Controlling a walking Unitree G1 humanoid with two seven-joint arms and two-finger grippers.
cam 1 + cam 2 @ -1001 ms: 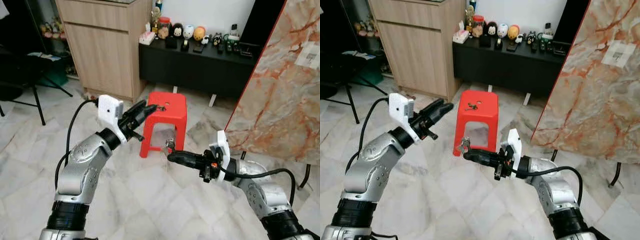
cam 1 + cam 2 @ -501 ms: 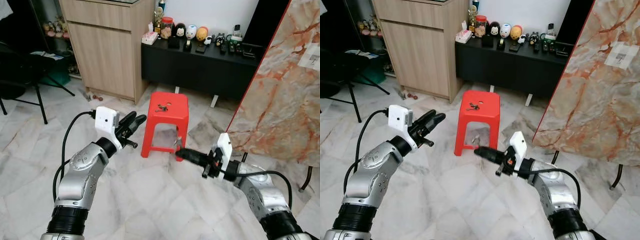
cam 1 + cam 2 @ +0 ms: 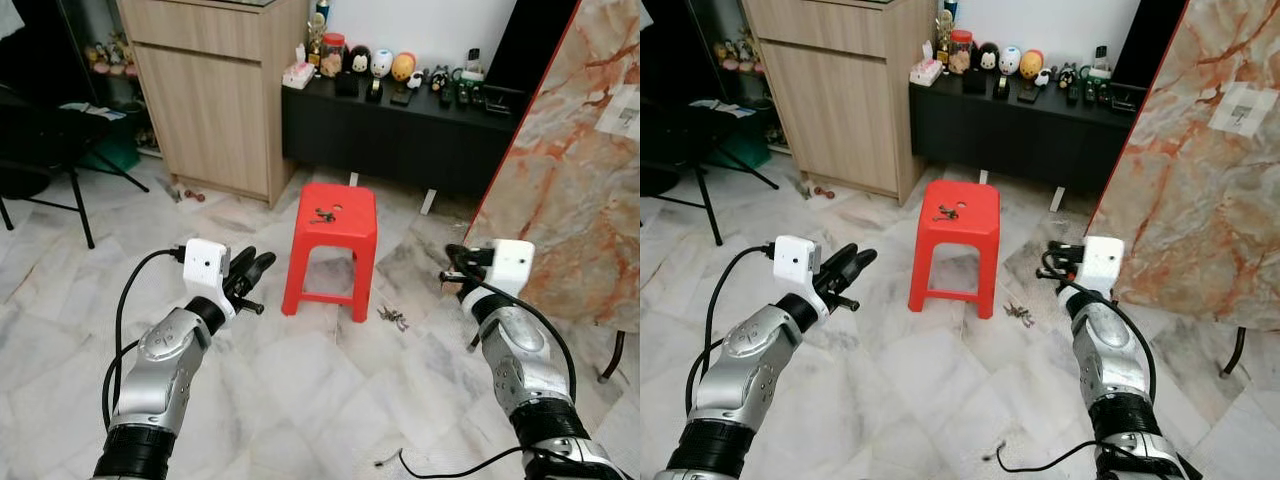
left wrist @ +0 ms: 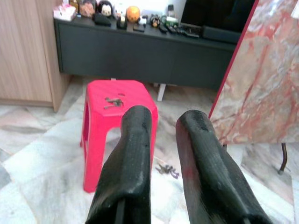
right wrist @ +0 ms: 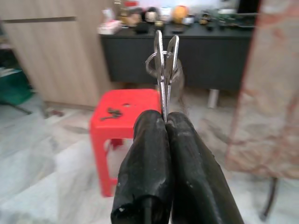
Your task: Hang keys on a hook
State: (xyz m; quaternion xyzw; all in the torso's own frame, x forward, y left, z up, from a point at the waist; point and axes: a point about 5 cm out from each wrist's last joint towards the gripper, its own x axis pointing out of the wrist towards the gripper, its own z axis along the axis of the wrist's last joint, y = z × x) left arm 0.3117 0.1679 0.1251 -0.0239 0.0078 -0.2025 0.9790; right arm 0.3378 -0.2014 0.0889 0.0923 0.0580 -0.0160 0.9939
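Swung right since half a second ago: right gripper (image 5: 164,119) pinches keys (image 5: 164,63) upright, aimed toward the slab (image 3: 570,160). No hook found yet. More keys on stool (image 3: 336,212) and floor. Left gripper (image 4: 163,121) parted, empty.
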